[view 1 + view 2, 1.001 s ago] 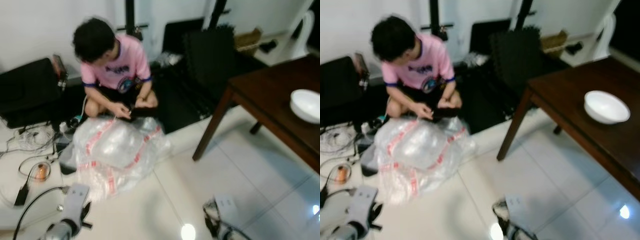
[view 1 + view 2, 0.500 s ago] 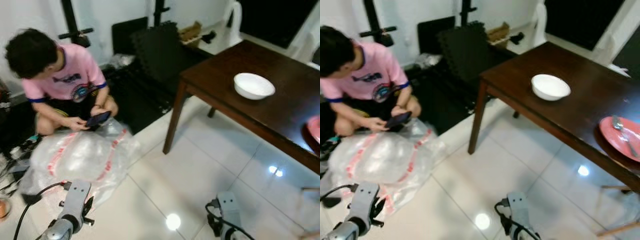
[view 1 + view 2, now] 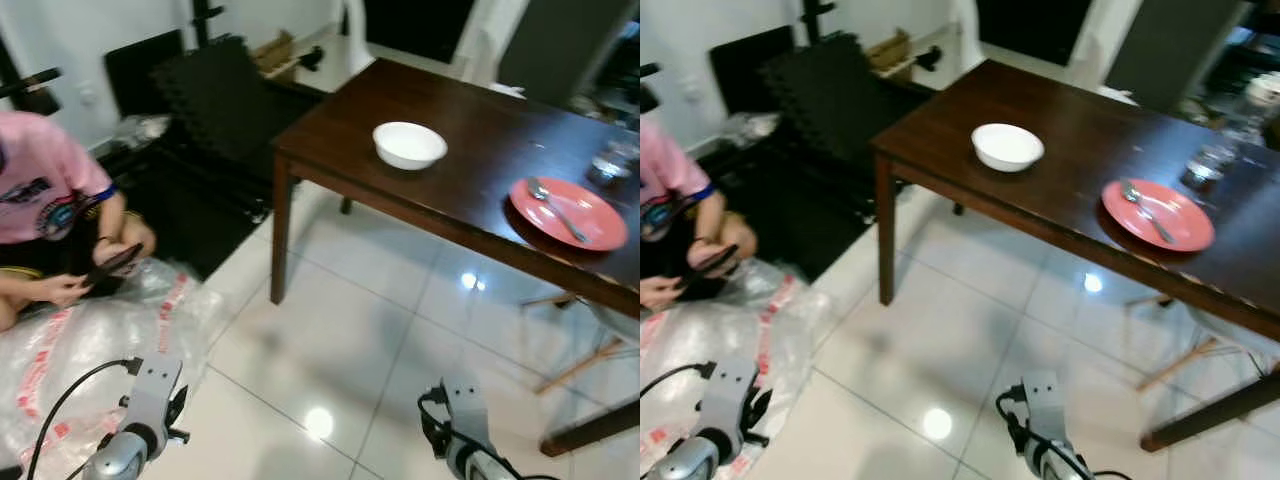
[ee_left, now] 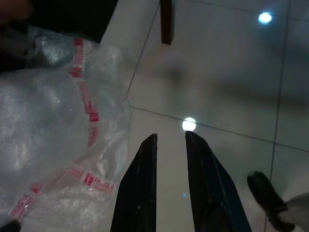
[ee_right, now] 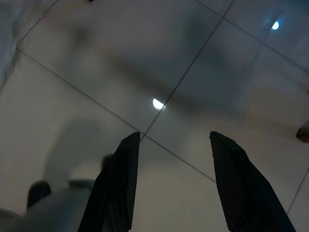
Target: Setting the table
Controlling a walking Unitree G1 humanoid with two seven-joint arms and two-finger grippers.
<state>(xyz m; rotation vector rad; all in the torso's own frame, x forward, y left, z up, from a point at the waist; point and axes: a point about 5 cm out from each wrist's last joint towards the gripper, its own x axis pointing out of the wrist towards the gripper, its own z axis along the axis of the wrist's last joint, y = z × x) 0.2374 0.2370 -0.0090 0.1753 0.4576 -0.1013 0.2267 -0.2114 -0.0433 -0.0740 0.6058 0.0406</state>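
— Grippers? Status pls.
— Left gripper (image 4: 170, 140): fingers w/ a narrow gap, nothing held, hanging over the tiled floor (image 3: 380, 300) beside the bubble wrap (image 4: 48, 135). Right gripper (image 5: 174, 140): fingers spread wide, over bare tile.
— Table stuff?
— Dark table (image 3: 480, 130): white bowl (image 3: 409, 144) nr the corner, red plate (image 3: 568, 212) w/ spoon (image 3: 555, 205) farther right. A glass (image 3: 1208, 160) behind the plate.

Open tiled floor (image 3: 380, 300) ahead; table (image 3: 470, 150) blocks right, bubble wrap (image 3: 70, 350) left.

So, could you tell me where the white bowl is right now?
The white bowl sits on the dark wooden table near its front-left corner, ahead and right of the robot, left of the red plate holding a spoon.
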